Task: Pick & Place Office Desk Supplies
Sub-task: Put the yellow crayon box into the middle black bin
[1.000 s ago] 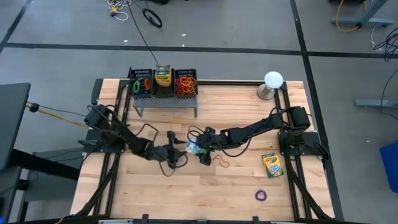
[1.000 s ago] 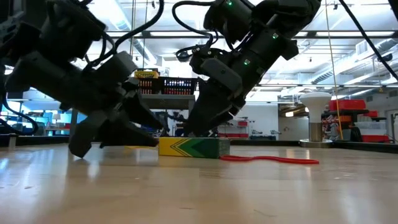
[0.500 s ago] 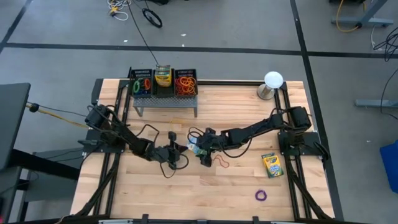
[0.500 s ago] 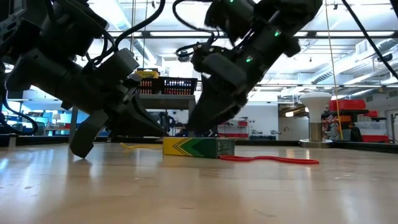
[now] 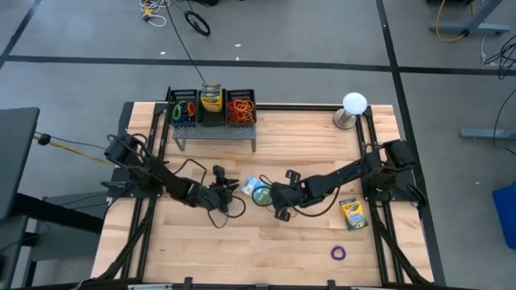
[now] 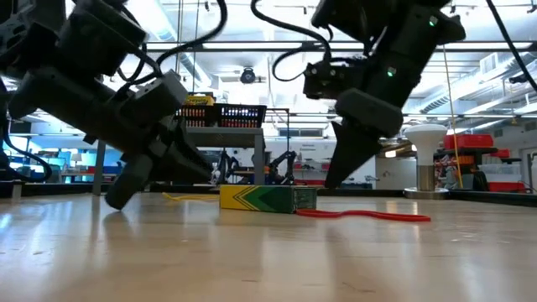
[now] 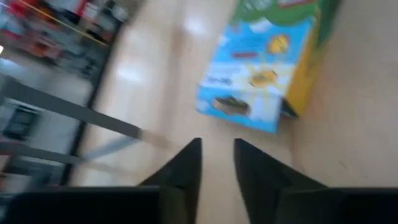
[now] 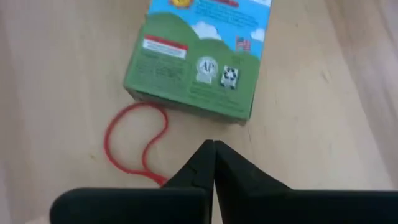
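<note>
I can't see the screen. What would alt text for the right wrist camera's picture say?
A crayon box, green back panel facing up, lies flat on a pale wooden table, with a red rubber band looped beside its near corner. The right pincer, its two dark fingers shut together and empty, points at the box from just short of it.

A crayon box [image 7: 268,68] lies flat on the wooden table [image 7: 360,124], just ahead of the left gripper [image 7: 217,163], whose dark fingers [image 7: 186,171] stand slightly apart, holding nothing.

Overhead, table-level, 2 close wrist views.
</note>
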Robot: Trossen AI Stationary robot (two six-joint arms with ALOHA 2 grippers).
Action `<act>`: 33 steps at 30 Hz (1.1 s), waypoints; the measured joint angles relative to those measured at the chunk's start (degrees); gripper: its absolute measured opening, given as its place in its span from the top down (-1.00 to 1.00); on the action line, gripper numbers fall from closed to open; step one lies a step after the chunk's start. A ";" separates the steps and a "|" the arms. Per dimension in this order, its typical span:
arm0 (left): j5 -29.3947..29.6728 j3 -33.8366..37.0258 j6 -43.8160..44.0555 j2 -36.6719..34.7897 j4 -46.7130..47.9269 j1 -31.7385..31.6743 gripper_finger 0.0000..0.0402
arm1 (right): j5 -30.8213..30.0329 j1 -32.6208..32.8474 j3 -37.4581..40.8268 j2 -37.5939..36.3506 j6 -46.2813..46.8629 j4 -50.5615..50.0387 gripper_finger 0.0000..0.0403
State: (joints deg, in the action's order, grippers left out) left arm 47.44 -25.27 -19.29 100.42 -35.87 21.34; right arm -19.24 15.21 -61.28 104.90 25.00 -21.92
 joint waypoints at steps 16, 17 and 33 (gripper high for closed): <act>-16.84 -3.17 -1.02 -2.54 9.45 -8.35 0.08 | 4.97 -4.53 1.73 1.01 -2.13 8.45 0.97; -16.59 -3.44 -1.99 -2.54 9.65 -8.12 0.08 | 4.98 -4.58 1.73 1.01 -2.24 8.65 0.98; -14.04 -4.33 -11.56 -2.49 8.32 -3.90 0.73 | 5.15 -4.58 1.73 1.01 -3.06 9.08 0.98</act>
State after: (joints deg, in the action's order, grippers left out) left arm 33.40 -29.61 -30.85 97.93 -27.55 17.44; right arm -14.09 10.63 -59.55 105.91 21.94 -12.84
